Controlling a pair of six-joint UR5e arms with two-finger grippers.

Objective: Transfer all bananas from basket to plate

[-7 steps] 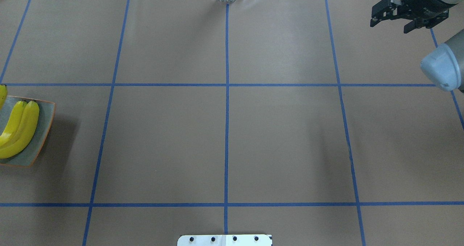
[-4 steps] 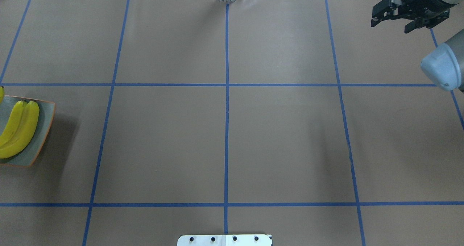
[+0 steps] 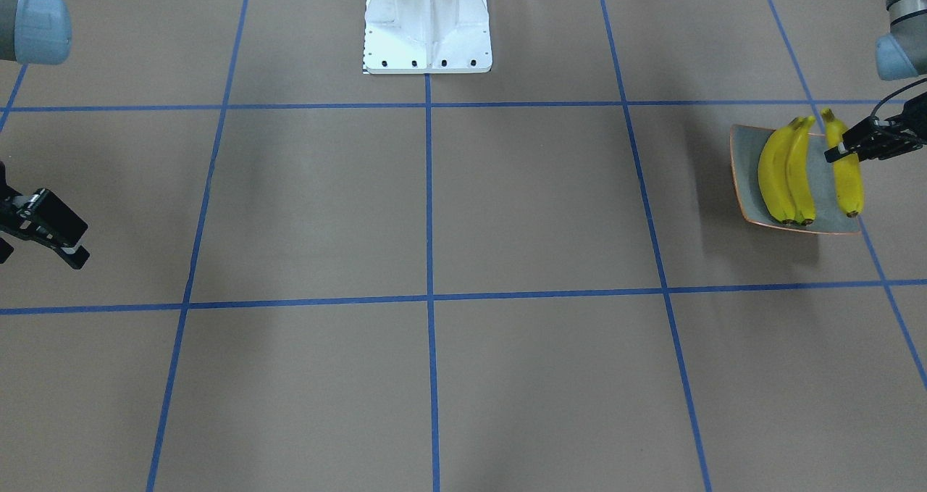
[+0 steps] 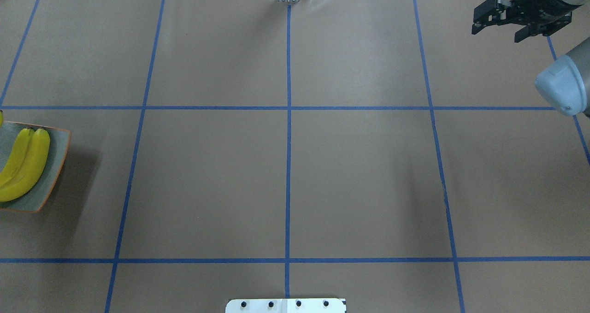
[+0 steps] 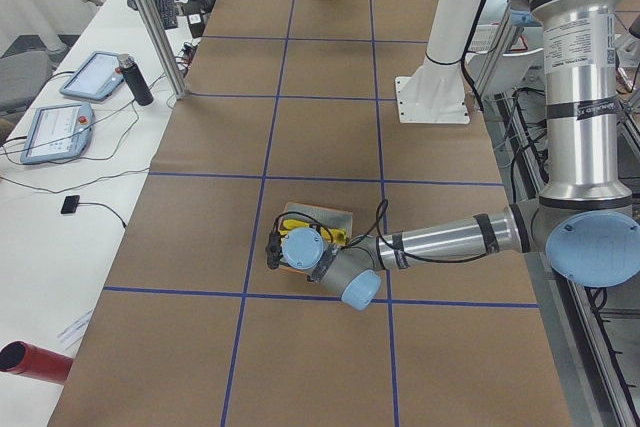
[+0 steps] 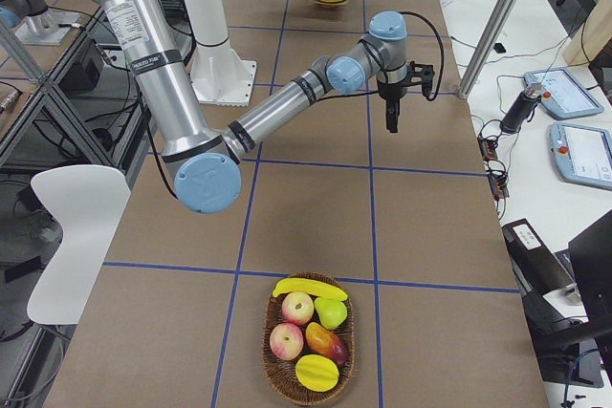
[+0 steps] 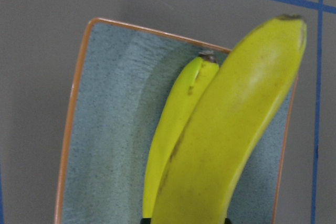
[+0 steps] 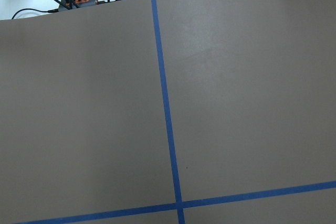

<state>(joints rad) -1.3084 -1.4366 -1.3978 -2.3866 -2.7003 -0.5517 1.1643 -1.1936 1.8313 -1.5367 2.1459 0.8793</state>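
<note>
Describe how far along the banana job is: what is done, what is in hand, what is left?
Done: two bananas lie side by side on the plate. In hand: the left gripper holds a third banana over the plate, not yet let go. Left: one banana lies in the basket among other fruit, and the right gripper hangs open and empty.
</note>
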